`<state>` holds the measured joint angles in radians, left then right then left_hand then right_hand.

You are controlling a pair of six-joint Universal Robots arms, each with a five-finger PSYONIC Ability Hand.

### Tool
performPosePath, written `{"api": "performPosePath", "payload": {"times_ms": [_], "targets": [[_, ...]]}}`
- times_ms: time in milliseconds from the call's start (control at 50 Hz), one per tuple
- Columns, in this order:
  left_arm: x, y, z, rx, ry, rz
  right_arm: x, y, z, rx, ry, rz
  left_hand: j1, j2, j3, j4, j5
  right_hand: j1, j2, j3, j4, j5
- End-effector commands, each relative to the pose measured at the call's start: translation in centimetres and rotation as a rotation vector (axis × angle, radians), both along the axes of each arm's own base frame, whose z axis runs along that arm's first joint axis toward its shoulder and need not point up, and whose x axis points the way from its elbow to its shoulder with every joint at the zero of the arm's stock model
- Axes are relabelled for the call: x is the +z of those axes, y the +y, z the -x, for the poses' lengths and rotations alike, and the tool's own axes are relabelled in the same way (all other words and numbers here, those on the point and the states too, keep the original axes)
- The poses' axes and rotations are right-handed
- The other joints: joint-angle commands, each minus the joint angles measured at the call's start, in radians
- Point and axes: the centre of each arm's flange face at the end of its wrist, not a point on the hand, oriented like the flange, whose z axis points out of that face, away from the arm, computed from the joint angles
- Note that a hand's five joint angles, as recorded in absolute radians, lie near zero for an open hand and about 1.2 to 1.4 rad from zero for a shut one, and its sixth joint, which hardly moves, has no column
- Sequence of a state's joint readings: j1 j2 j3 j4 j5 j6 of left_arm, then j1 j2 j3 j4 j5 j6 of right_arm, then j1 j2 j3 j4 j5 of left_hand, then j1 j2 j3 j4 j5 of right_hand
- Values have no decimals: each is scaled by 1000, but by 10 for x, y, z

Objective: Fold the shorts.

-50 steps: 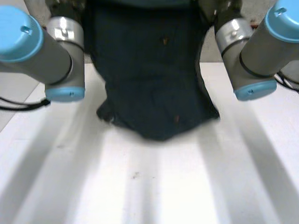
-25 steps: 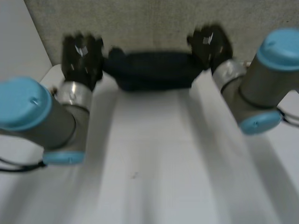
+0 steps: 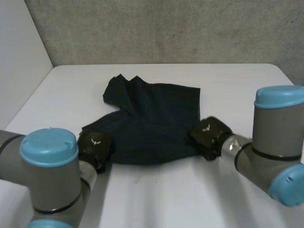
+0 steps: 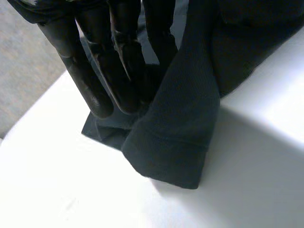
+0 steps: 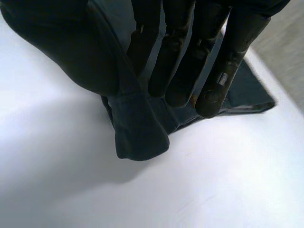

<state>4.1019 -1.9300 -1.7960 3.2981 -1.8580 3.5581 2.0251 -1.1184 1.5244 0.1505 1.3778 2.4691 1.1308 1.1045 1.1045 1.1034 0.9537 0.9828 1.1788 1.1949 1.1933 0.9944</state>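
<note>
On white table [image 3: 156, 199], shorts [image 3: 152, 123], left hand [image 3: 95, 146] and right hand [image 3: 209, 135] pinching near corners, wall [image 3: 166, 28] behind

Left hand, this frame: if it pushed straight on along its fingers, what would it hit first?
The dark navy fabric shorts: the left hand is already touching them, pinching a fold at their near left corner.

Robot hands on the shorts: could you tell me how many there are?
2. The left hand holds the shorts at their near left corner; the right hand holds the near right corner.
</note>
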Motion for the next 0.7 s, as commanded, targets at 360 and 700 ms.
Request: {"api": "performPosePath", "payload": {"times_ms": [360,700], "targets": [[22,3,-44,-11,220,-86,-20,23,42,-58,-77,115,-630,-603,-603,-602,-627,413,217,201,203,227],[2,30,-45,-47,240,-213,-24,19,40,-88,-135,78,-427,-401,-401,-400,-425,413,217,201,203,227]]}}
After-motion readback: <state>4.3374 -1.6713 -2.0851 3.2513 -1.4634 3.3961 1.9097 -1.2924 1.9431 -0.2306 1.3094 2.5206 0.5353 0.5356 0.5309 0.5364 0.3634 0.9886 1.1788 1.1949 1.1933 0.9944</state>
